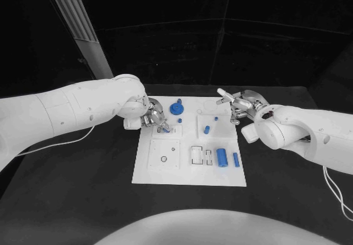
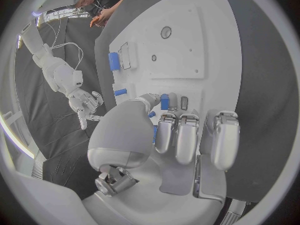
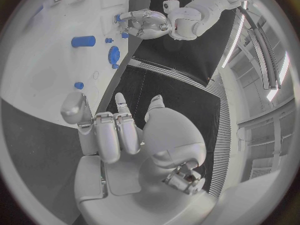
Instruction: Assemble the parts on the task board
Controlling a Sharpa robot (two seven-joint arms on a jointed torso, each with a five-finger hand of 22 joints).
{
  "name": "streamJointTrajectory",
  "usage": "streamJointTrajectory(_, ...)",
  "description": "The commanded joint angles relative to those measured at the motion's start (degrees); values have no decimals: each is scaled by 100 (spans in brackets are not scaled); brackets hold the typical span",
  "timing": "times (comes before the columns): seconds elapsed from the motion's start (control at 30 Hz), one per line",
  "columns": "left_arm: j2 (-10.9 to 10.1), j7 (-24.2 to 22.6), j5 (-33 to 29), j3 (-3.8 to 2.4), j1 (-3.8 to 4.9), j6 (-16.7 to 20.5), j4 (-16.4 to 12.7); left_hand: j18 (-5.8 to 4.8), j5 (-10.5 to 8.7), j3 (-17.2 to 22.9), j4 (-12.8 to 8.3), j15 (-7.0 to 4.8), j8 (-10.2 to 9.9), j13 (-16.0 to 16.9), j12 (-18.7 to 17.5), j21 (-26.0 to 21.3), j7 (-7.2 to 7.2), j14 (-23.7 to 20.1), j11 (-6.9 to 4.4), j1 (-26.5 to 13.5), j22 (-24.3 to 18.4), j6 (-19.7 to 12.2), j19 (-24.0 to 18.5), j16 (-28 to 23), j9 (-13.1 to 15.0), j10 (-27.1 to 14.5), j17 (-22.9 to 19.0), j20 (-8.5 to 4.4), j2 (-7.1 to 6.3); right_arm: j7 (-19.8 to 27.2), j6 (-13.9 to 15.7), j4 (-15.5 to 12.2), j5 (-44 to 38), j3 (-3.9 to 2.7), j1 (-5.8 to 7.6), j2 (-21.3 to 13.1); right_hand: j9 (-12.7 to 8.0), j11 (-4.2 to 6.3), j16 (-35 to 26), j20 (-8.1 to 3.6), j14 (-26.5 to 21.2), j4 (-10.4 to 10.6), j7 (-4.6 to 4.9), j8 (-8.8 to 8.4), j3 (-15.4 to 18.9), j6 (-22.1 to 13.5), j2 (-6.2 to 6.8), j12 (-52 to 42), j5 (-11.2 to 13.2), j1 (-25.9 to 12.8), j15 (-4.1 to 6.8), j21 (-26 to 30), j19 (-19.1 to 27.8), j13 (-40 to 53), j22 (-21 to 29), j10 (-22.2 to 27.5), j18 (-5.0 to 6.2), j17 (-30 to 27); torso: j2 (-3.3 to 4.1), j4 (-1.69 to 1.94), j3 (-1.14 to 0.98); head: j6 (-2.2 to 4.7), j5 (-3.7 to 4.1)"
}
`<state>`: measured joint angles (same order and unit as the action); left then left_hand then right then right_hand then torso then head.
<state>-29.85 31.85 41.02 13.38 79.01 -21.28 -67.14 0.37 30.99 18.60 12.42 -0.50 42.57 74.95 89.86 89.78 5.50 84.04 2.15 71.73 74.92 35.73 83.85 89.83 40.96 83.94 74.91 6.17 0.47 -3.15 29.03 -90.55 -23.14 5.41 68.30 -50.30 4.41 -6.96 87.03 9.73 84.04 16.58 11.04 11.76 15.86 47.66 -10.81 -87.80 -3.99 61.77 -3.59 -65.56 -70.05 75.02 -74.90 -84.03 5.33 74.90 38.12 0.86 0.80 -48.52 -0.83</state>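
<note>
The white task board lies in the middle of the black table. My left hand is over the board's far left part and pinches a small blue part between thumb and a finger, low over the board; the pinched part also shows in the left wrist view, beside a dark slot. My right hand hovers at the board's far right corner, fingers apart, holding nothing. A blue round gear, a short blue cylinder and two blue cylinders near the front right sit on the board.
A frame-shaped recess lies beside the front cylinders, and a square plate with a round hole is at the front left. A slanted pole rises behind the left arm. Thin cables trail on the table by both arms.
</note>
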Motion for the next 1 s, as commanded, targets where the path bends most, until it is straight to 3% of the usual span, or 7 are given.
streamJointTrajectory(0.03, -3, 87, 75, -1, 41, 32, -36, -37, -1, 18, -17, -48, 7, 1505, 14, 22, -31, 596, -49, 39, 1508, 28, 615, 17, -7, 606, 1509, -39, 7, -14, -5, -2, -25, -3, 7, 8, 5, 33, 0, -22, 224, 2, -13, 19, 47, 24, -53, 12, -18, -3, 40, 20, 18, 1206, -540, -275, 104, 1070, 3, -2, 1, 0, 0)
streamJointTrajectory(0.37, -6, 84, 76, -1, 110, 48, -94, -37, -4, 18, -19, -49, 9, 1505, 14, 22, -31, 596, -49, 38, 1508, 29, 615, 17, -5, 606, 1509, -39, 4, -69, -26, 3, -40, -3, 7, 13, 4, 33, -4, -23, 219, 2, -13, 20, 49, 21, -55, 18, -19, 1, 40, 29, 23, 1198, -538, -267, 106, 1064, 5, -3, -2, 3, -6)
streamJointTrajectory(1.0, 114, 300, 76, -1, 116, -175, 23, -37, -61, 16, 29, -52, 7, 1505, 14, 22, -26, 596, -46, -1, 1508, 30, 615, 17, 1, 606, 1509, -42, 24, -85, -31, -2, -55, -3, 7, 26, 4, 33, -4, -23, 219, 2, -13, 20, 49, 21, -55, 18, -19, 1, 40, 29, 23, 1198, -538, -267, 106, 1064, 5, -2, 2, 0, -14)
